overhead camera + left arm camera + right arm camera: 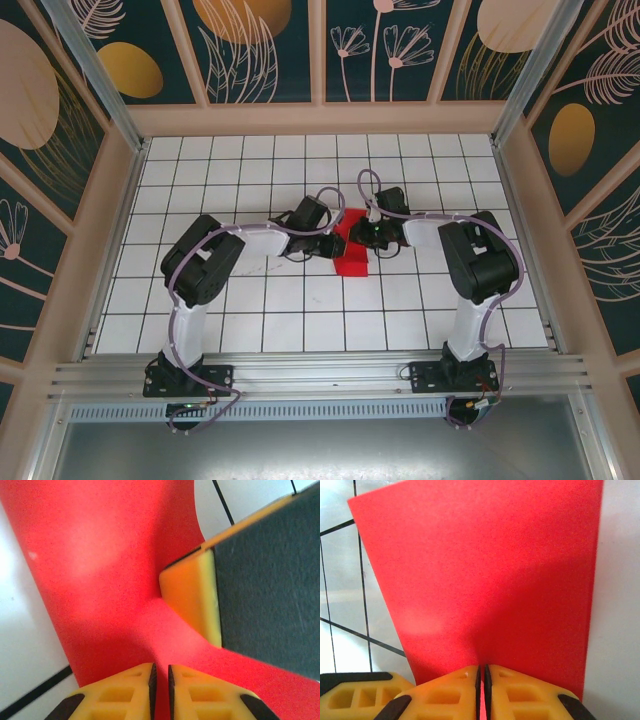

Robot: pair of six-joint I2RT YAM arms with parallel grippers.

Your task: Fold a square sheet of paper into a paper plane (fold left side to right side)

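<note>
The square sheet of paper (352, 260) is bright red and sits mid-table between both arms, part of it lifted. In the top view my left gripper (335, 241) meets its left side and my right gripper (368, 236) its right side. In the left wrist view the red sheet (100, 570) curves up and runs between my left gripper's (160, 682) jaws, which are part open at its edge. The right gripper's yellow finger (192, 600) stands close ahead. In the right wrist view my right gripper (482, 682) is part open at the sheet's (485, 570) near edge. No paper plane shape shows.
The table (250, 300) is white with a black grid, walled by beige frames and patterned panels. A metal rail (320, 375) runs along the near edge at the arm bases. A yellow finger of the left gripper (355, 695) sits at the right wrist view's lower left.
</note>
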